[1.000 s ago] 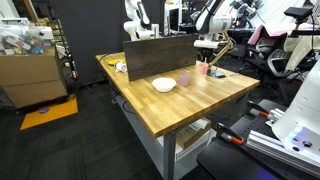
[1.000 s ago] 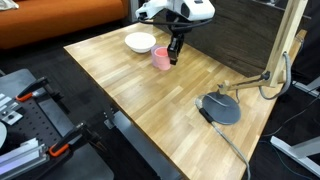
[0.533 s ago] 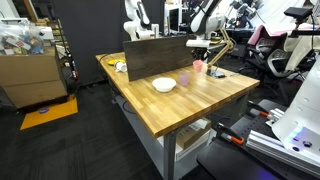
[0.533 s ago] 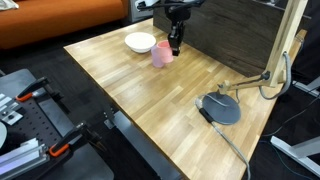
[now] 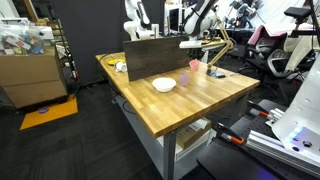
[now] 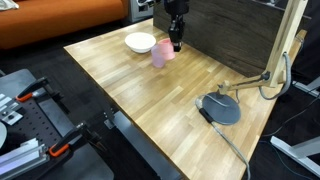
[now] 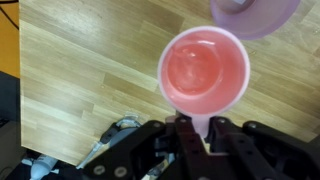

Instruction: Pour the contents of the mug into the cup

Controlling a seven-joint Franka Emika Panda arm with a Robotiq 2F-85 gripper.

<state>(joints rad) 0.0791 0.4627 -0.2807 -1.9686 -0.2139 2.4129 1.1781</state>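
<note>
In an exterior view, a white bowl (image 5: 164, 84) sits on the wooden tabletop (image 5: 190, 108). The pale lilac cup (image 5: 184, 79) stands upright just beside it at 3 o'clock. The pink mug (image 5: 194, 66) is at about 1 o'clock from the cup, close by, and looks raised off the wood under the pincer (image 5: 196, 52). In an exterior view from another side, the bowl (image 6: 140, 42) lies at 10 o'clock from the mug (image 6: 160, 56). The pincer (image 6: 176, 42) comes down from above at the mug's 2 o'clock side, and the round grey base of a desk lamp (image 6: 220, 108) rests well apart towards 4 o'clock. The wrist view looks straight down into the mug (image 7: 203, 72), which is upright with its mouth a full circle. Its inside is pink, and whether it holds anything cannot be told. The pincer (image 7: 197, 130) is closed on a pink part of the mug's edge at 6 o'clock, with dark fingers (image 7: 180, 128) on either side. The cup (image 7: 255, 12) shows only in part at 1 o'clock from the mug, and the two rims are close together in this view.
</note>
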